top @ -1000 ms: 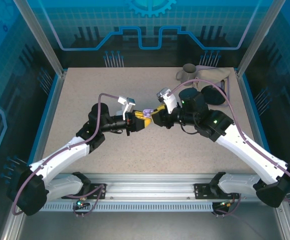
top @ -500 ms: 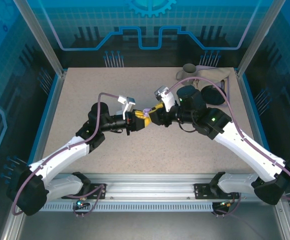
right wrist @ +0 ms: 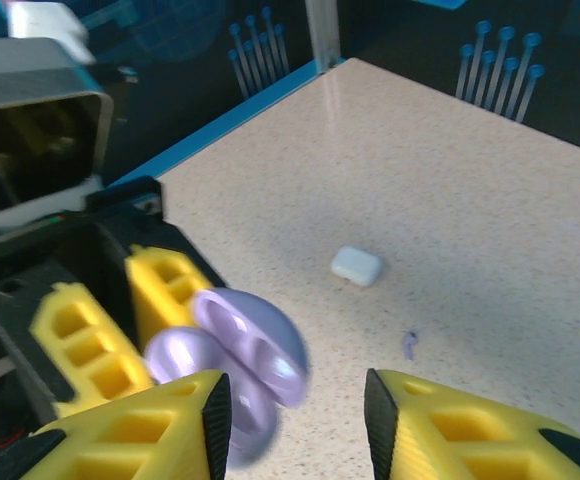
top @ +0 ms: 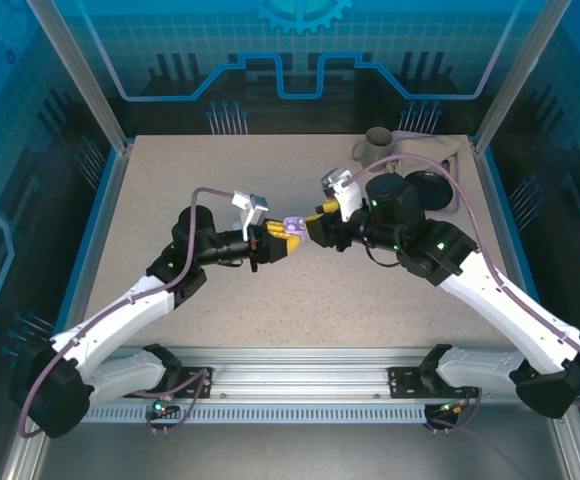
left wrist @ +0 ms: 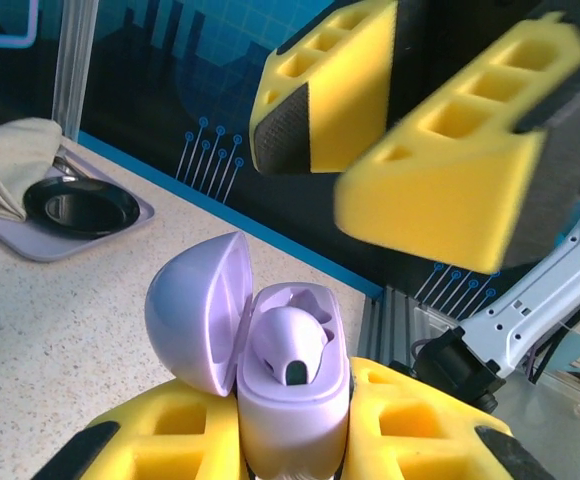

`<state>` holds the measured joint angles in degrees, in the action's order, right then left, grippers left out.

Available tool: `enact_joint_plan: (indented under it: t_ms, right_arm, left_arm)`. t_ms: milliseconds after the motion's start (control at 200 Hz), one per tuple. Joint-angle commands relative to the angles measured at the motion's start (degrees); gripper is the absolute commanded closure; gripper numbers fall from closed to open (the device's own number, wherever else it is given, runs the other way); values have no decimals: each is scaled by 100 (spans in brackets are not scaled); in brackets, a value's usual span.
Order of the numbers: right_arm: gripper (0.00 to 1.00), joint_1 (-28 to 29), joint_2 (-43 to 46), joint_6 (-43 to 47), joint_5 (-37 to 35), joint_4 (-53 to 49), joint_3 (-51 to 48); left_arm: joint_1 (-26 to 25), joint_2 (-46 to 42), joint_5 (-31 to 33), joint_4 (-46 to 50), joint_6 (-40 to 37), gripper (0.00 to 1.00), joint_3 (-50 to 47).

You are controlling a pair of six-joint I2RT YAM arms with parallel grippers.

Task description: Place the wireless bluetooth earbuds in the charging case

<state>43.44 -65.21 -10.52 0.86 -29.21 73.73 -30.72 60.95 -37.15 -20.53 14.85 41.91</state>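
While left jaws clamp the charging case (left wrist: pixel 292 415), an earbud (left wrist: pixel 288 345) sits inside.

Speckled beige table (top: pixel 170 180) w/ blue circuit-print walls (top: pixel 290 70), alu frame posts (top: pixel 75 70).

Lavender earbud (left wrist: pixel 288 345) in open case (left wrist: pixel 295 412)

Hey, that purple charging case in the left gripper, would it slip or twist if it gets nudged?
Likely slippery: the charging case looks glossy and rounded, though the left gripper clamps it between ribbed yellow fingers. Its open lid hangs to one side, so a nudge there could twist it.
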Motion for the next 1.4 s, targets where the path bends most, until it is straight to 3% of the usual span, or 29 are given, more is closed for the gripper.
enact_joint_plan:
  t_ms: [0, 245, 575, 851, 1396]
  right_arm:
    - [57, -131, 92, -270, -751, -153, -140]
    - [57, -726, -419, -587, -580, -619, -242]
    - [56, -890, -2057, -455, 343, -276, -30]
    - [57, -849, -3664, -56, 1016, -443, 885]
    - [56, -550, -5702, 449, 860, -1341, 2796]
  left_arm:
    - [99, -244, 66, 124, -120, 87, -7]
    - [335, -566, -38, 233, 9, 87, -165]
    - [431, -987, -32, 731, -19, 87, -209]
    - [448, -1234, 6, 988, -25, 86, -297]
    - [462, -1340, 53, 1306, -97, 86, -220]
